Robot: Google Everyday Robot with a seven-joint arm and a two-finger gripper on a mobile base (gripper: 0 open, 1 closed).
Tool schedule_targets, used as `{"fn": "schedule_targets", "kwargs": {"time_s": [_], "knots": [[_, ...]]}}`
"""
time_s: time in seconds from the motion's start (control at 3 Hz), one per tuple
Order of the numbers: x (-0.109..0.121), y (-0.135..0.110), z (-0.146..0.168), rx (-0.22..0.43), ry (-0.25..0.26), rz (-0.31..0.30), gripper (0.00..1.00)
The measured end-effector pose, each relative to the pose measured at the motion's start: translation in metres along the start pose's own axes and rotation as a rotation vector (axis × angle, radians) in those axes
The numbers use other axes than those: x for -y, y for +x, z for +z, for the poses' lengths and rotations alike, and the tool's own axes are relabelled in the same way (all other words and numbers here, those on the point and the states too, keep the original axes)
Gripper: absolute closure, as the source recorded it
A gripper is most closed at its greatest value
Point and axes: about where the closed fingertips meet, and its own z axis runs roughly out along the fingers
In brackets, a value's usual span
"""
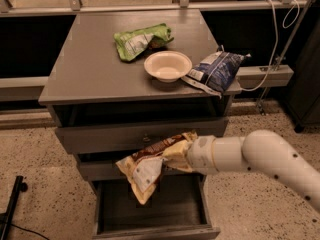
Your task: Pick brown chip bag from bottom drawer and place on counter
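Single camera view, looking down on a grey three-drawer cabinet. The robot's white cylindrical arm point(260, 156) enters from 4 o'clock and reaches left toward the middle of the picture. At its tip, the gripper point(182, 151) sits just below centre, closed on the right end of the crinkled brown and tan foil chip bag point(150, 164). The bag's folds cover only the gripper's fingertips.

The bag hangs in the air in front of the middle drawer point(97, 170), its white label panel drooping toward 7 o'clock. It is above the bottom drawer point(150, 231), the lowest grey box, which is pulled out at 6 o'clock with a dark interior. The bag touches neither this drawer nor the counter.

The partly open top drawer point(100, 136) runs just above the bag.

The flat grey matte counter point(90, 69) fills the upper middle. On it, a round white bowl point(167, 65) sits toward 12 o'clock. A crumpled green bag point(142, 40) lies near the bowl at its 11 o'clock. A dark blue bag point(216, 70) lies just beside the bowl at its 3 o'clock, overhanging the counter's right edge.
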Motion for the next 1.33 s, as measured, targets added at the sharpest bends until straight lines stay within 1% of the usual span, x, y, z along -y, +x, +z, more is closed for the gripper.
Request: {"fn": "schedule_targets", "kwargs": {"time_s": [0.33, 0.67, 1.0, 1.33], "knots": [[0.033, 0.003, -0.022, 0.053, -0.002, -0.07, 1.0], [0.033, 0.003, -0.022, 0.053, -0.002, -0.07, 1.0], [0.084, -0.008, -0.009, 0.13, 0.013, -0.175, 1.0], [0.177, -0.037, 0.003, 0.227, -0.01, -0.387, 1.0]]}}
